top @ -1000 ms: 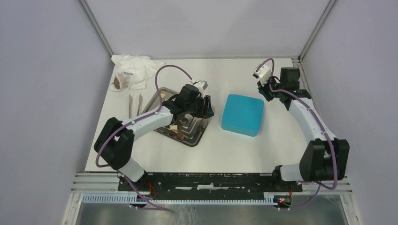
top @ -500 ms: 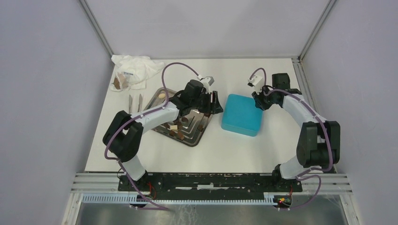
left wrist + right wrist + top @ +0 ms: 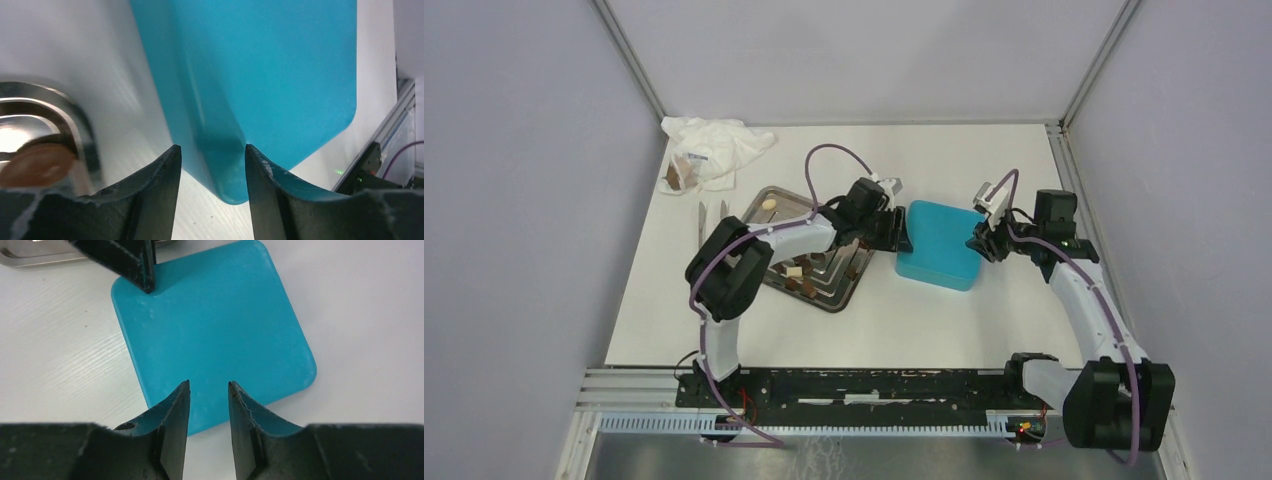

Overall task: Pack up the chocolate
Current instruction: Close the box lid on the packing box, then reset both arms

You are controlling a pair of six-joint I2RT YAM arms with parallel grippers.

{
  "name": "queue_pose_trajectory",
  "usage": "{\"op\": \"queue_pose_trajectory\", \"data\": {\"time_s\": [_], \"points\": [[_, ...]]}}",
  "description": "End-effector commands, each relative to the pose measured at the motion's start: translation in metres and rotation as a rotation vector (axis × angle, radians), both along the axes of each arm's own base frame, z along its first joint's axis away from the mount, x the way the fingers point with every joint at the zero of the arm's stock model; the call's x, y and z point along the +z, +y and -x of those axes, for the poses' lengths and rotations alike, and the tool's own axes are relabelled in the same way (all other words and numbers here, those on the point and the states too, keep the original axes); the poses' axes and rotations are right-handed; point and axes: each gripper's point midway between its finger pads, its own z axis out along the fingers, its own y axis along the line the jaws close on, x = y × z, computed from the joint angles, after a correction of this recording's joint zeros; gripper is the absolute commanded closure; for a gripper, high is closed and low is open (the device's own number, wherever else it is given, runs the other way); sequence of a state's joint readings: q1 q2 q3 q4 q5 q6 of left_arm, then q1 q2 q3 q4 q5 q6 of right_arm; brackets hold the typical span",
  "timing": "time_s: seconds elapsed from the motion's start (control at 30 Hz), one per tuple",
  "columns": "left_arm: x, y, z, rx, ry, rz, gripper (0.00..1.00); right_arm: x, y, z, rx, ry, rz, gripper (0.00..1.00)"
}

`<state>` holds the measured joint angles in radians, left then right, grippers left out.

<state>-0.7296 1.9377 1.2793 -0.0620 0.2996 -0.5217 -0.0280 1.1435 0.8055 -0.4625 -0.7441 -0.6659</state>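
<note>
Small brown and cream chocolate pieces (image 3: 796,271) lie in the steel tray (image 3: 836,301) left of centre. A brown disc of chocolate (image 3: 37,163) shows at the tray's rim (image 3: 75,117) in the left wrist view. The closed teal box (image 3: 939,245) stands to the right of the tray. My left gripper (image 3: 902,232) is open at the box's left side, with a corner of the box (image 3: 225,165) between its jaws (image 3: 210,150). My right gripper (image 3: 980,243) hangs open over the lid's right edge (image 3: 215,330), with nothing held (image 3: 209,385).
A crumpled white plastic bag (image 3: 716,148) with a brown lump lies at the back left. Metal tweezers (image 3: 711,222) rest left of the tray. The left gripper's finger (image 3: 131,260) shows at the top of the right wrist view. Grey walls enclose the table.
The left gripper moved right from over the tray to the box's left side. The right arm swung in from the back right to the box's right edge, and its jaws opened.
</note>
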Motion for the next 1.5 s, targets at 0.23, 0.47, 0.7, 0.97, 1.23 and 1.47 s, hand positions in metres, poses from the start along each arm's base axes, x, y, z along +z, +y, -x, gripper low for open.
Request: {"op": "queue_pose_trajectory", "data": {"time_s": [0.23, 0.47, 0.7, 0.97, 1.23, 1.47], "points": [[0.058, -0.118, 0.101, -0.259, 0.023, 0.279, 0.39, 0.038, -0.030, 0.000, -0.117, -0.161, -0.035, 0.60], [0.119, -0.059, 0.076, -0.038, -0.236, 0.236, 0.39, 0.065, -0.059, -0.003, -0.211, -0.250, 0.022, 0.45], [0.217, 0.051, 0.061, 0.196, -0.559, 0.160, 0.00, 0.140, -0.076, -0.010, -0.384, -0.433, -0.016, 0.02], [0.283, 0.122, 0.080, 0.243, -0.626, 0.105, 0.00, 0.244, -0.055, 0.010, -0.398, -0.501, -0.211, 0.02], [0.324, 0.173, 0.107, 0.352, -0.677, 0.197, 0.00, 0.282, -0.048, 0.025, -0.494, -0.433, -0.415, 0.02], [0.337, 0.186, 0.123, 0.342, -0.696, 0.259, 0.00, 0.286, -0.043, 0.029, -0.469, -0.423, -0.439, 0.02]]}}
